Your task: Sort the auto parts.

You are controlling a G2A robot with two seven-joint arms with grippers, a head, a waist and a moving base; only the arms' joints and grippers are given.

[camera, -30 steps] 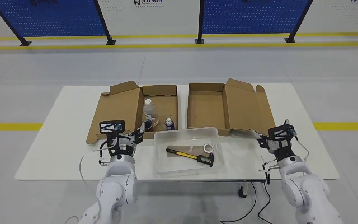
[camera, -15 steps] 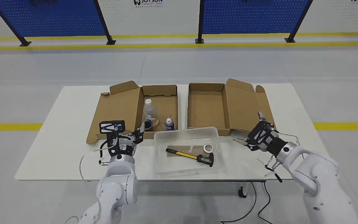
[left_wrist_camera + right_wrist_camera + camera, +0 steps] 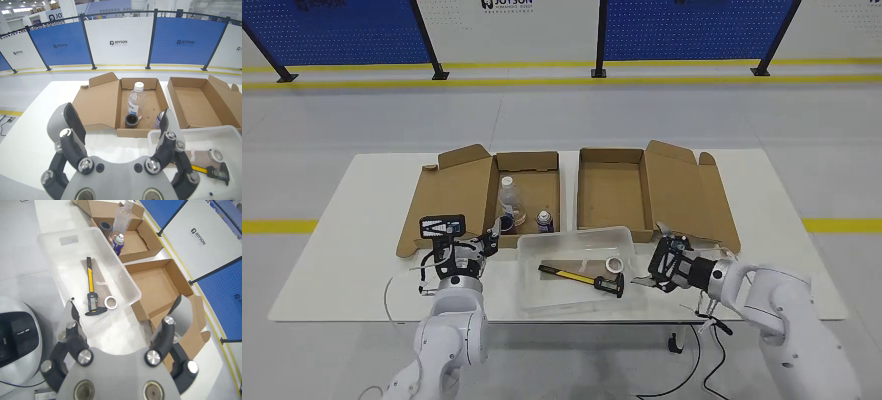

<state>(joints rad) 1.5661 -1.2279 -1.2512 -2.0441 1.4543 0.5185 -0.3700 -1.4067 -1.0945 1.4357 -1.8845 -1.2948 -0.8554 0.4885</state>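
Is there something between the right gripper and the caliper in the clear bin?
Only the bin, whose end wall stands between the open right gripper and the caliper. From above, the caliper lies uncovered; a metal ring lies close beside its head.

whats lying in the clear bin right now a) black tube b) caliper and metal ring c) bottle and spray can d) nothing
b: the caliper and metal ring lie on the floor of the clear bin, while the bottle and spray can stand in a cardboard box.
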